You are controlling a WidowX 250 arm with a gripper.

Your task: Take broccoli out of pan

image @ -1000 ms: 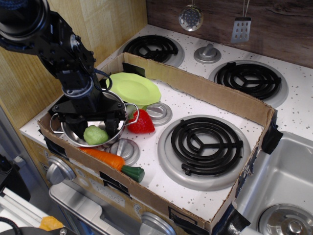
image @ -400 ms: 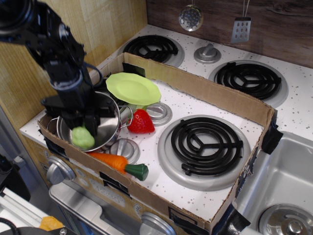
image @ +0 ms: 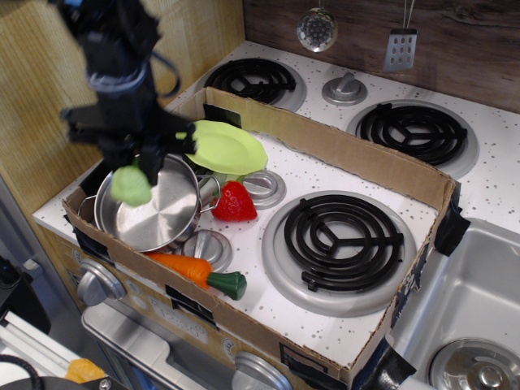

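- risen since the earlier frames: gripper [image: 132, 180] now well above the pan [image: 150, 213], broccoli [image: 132, 185] carried up with it; previously down at the pan floor.
- clamped on the broccoli, fingers either side; motion blur softens the outline.
- broccoli hanging over the left part of the pan, clear of the steel; pan interior bare.
- judged: lift done, placement outside the pan outstanding.
- nearby: strawberry [image: 236, 203] right of pan, carrot [image: 195, 271] near side, plate [image: 221, 149] far side.
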